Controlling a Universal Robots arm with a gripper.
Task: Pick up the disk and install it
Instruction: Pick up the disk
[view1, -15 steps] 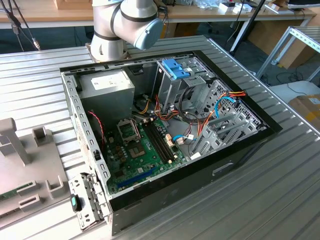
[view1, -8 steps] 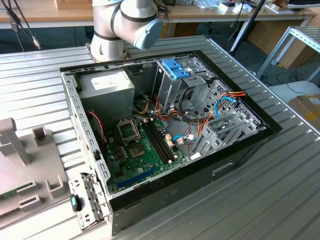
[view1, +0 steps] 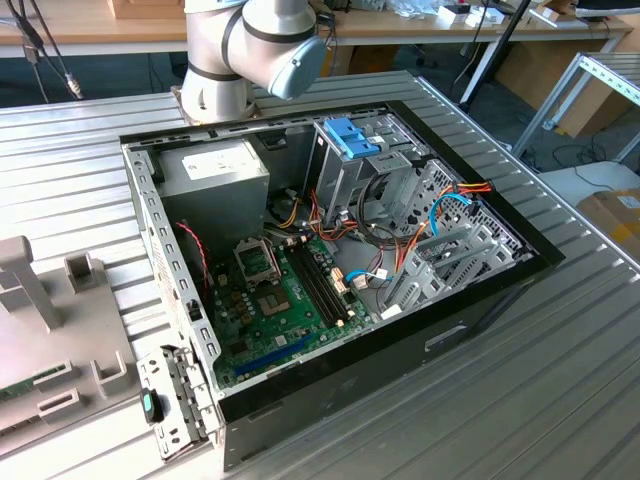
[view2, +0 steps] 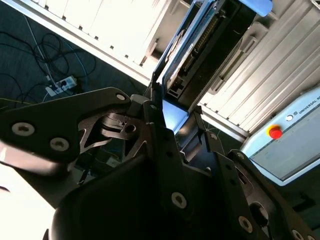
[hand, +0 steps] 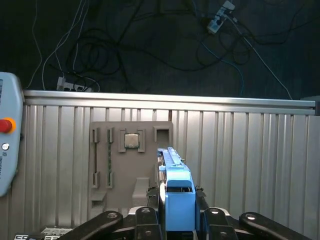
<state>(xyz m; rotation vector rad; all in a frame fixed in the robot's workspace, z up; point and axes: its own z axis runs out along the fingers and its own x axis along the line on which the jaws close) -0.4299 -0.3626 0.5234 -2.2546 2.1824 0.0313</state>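
Fingers (view2: 159, 125) of the gripper (hand: 179, 212) are clamped on the disk's (hand: 176, 186) flat sides, holding it edge-on between them, well above the grey holder (hand: 117, 175) on the counter (hand: 250, 160), seemingly to keep it from tilting.

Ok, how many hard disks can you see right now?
1: the disk in its light-blue carrier, clamped in the gripper, seen in both wrist views. The silver drive cage in the exterior view could hide others.
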